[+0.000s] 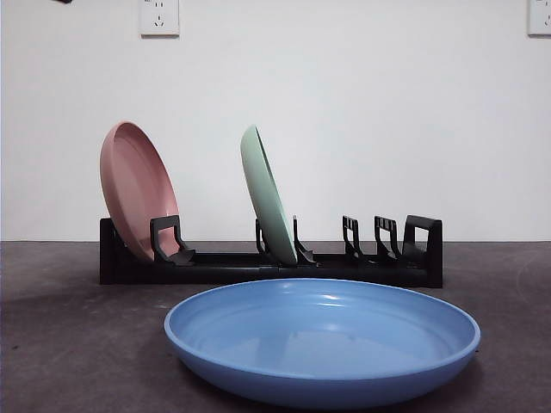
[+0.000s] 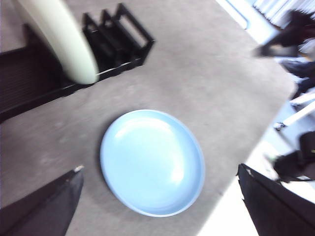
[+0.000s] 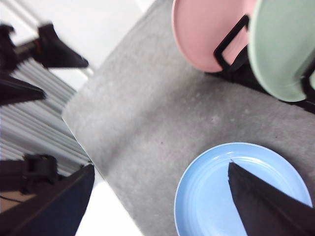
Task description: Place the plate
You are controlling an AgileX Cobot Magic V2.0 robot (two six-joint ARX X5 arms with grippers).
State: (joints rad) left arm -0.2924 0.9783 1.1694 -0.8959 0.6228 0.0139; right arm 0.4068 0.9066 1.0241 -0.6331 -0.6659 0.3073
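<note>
Blue plate (image 1: 322, 341) lies flat before black rack (image 1: 271, 256). Left gripper (image 2: 160, 204) and right gripper (image 3: 160, 199) hover above it, jaws spread, empty.

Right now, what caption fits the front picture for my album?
Blue plate flat before a black rack holding pink plate and green plate.

round blue plastic plate (image 1: 323, 340) flat on the grey table (image 1: 69, 344), in front of the black slotted dish rack (image 1: 275, 258), pink plate (image 1: 138, 189) upright in the rack's left end slot, pale green plate (image 1: 269, 196) upright mid-rack, slots to its right empty
</note>
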